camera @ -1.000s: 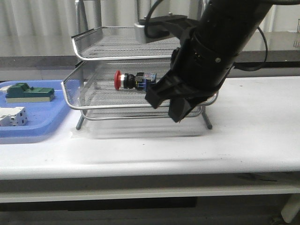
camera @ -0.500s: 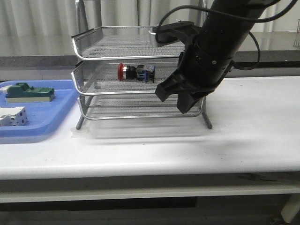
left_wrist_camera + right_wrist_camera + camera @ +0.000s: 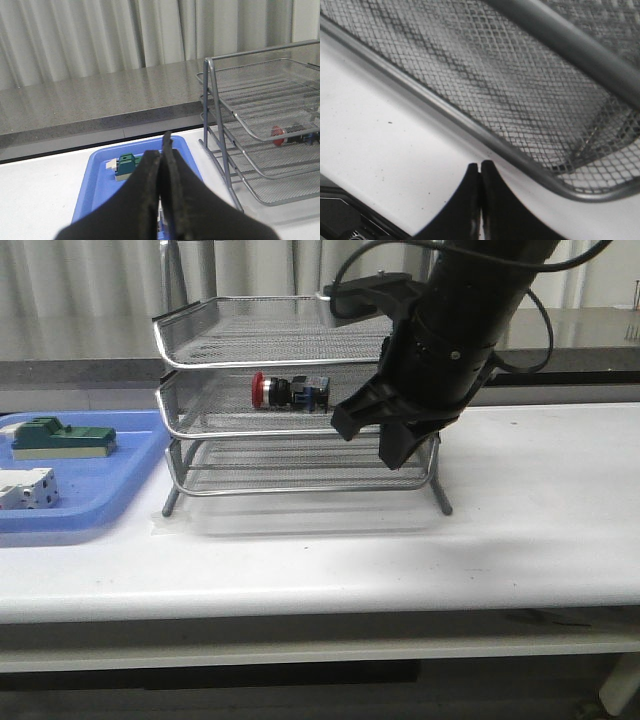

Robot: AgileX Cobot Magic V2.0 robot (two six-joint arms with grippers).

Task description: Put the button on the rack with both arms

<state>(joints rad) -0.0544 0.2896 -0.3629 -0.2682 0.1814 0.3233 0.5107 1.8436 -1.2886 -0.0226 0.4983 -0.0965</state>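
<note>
The button (image 3: pixel 288 391) lies in the rack's (image 3: pixel 200 425) middle tier.

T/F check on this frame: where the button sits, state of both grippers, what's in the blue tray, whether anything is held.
1. The small red-headed push-button switch lies in the middle tier of the three-tier silver wire-mesh rack. True.
2. The right gripper is clamped on the button. False: its fingers are closed together with nothing between them, over the white table beside the rack.
3. The left gripper is open wide. False: its fingers are pressed together, empty.
4. A green block sits in the flat blue plastic tray. True.
5. The button stands upright on its red head. False: it lies on its side, head pointing left in the front view.
</note>
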